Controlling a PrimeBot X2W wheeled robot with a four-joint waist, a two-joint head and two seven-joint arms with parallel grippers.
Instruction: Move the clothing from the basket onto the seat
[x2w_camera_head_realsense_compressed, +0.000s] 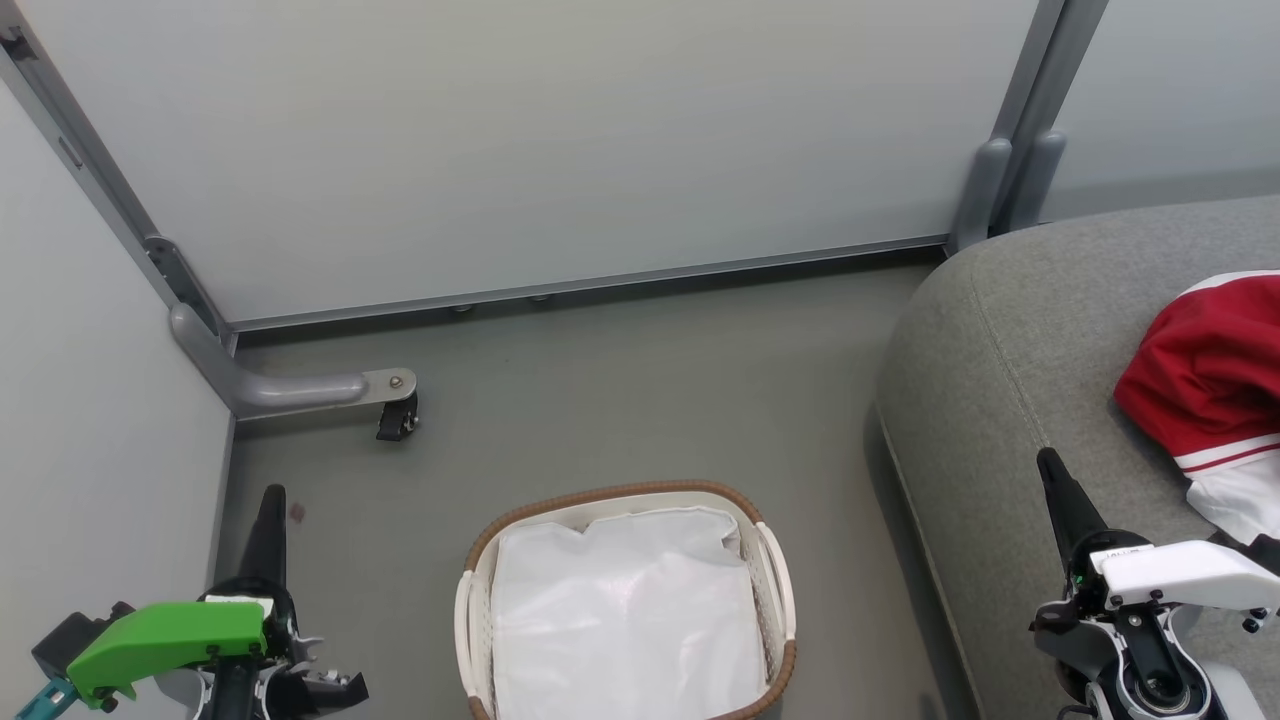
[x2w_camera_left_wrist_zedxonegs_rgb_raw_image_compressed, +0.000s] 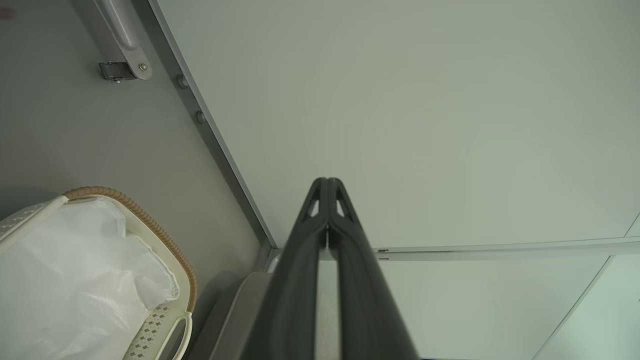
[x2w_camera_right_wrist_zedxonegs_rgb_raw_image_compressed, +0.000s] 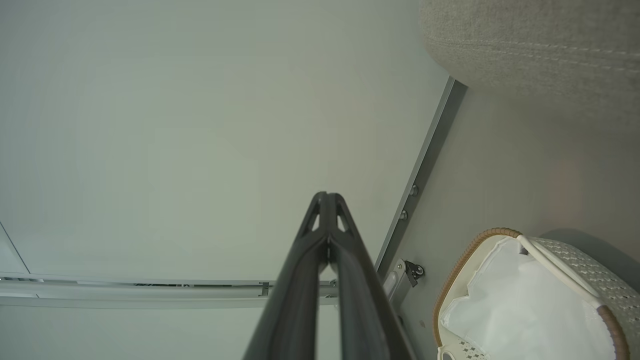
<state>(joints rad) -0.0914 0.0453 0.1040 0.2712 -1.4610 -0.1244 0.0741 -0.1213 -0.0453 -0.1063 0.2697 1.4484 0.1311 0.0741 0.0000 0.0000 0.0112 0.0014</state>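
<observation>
The white perforated basket (x2w_camera_head_realsense_compressed: 775, 590) with a brown woven rim stands on the floor at the bottom centre, and just its white liner (x2w_camera_head_realsense_compressed: 625, 610) shows inside. A red and white garment (x2w_camera_head_realsense_compressed: 1210, 385) lies on the grey sofa (x2w_camera_head_realsense_compressed: 1000, 360) at the right. My left gripper (x2w_camera_head_realsense_compressed: 272, 498) is shut and empty, raised left of the basket. My right gripper (x2w_camera_head_realsense_compressed: 1048, 462) is shut and empty above the sofa's front edge, left of the garment. The left wrist view has the basket (x2w_camera_left_wrist_zedxonegs_rgb_raw_image_compressed: 170, 260) at its lower left. In the right wrist view the basket (x2w_camera_right_wrist_zedxonegs_rgb_raw_image_compressed: 590, 280) sits lower right, the sofa (x2w_camera_right_wrist_zedxonegs_rgb_raw_image_compressed: 540, 45) upper right.
Pale partition panels (x2w_camera_head_realsense_compressed: 560, 140) close off the back and left, standing on grey metal feet. One foot with a black caster (x2w_camera_head_realsense_compressed: 398, 415) juts onto the floor behind the left gripper. Grey floor (x2w_camera_head_realsense_compressed: 650, 390) lies open between basket, panels and sofa.
</observation>
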